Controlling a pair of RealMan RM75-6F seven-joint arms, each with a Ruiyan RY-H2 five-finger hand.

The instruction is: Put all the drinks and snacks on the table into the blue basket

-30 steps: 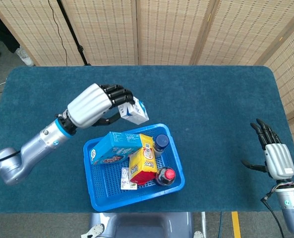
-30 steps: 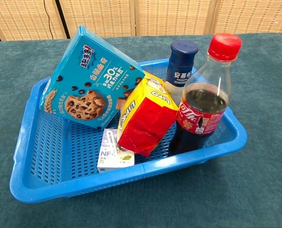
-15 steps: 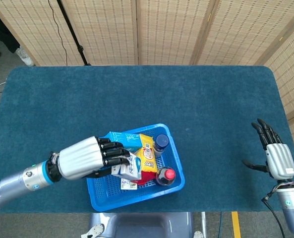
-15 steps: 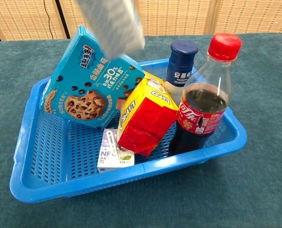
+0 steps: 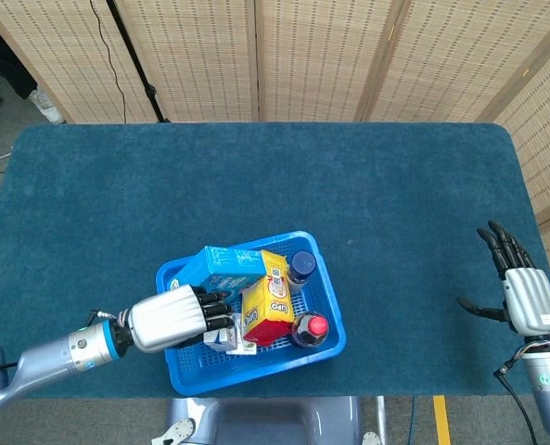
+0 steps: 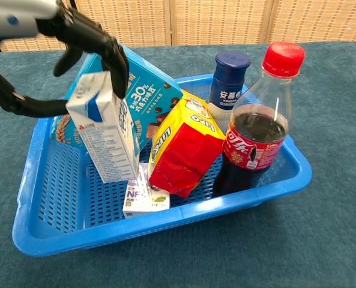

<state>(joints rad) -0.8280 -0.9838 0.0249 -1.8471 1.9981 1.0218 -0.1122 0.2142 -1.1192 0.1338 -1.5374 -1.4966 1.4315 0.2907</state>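
Observation:
The blue basket (image 5: 184, 375) (image 6: 165, 224) stands near the table's front edge. My left hand (image 5: 168, 318) (image 6: 75, 33) reaches down into its left half and grips a white and blue drink carton (image 6: 105, 129) (image 5: 221, 337), upright just above the basket floor. Inside are a blue cookie box (image 5: 221, 267) (image 6: 150, 90), a yellow snack bag (image 5: 271, 301) (image 6: 181, 147), a cola bottle (image 5: 312, 327) (image 6: 256, 132), a blue-capped bottle (image 5: 300, 266) (image 6: 229, 81) and a small flat carton (image 6: 143, 197). My right hand (image 5: 523, 297) hovers open at the table's right edge, holding nothing.
The dark teal cloth table (image 5: 256, 176) shows no loose items around the basket. Woven folding screens (image 5: 302, 56) stand behind the far edge. The left arm (image 5: 43, 357) crosses the table's front left corner.
My left hand carried the carton from beyond the middle of the basket's far edge toward me and lowered it into the basket's left half. The right hand barely shifted.

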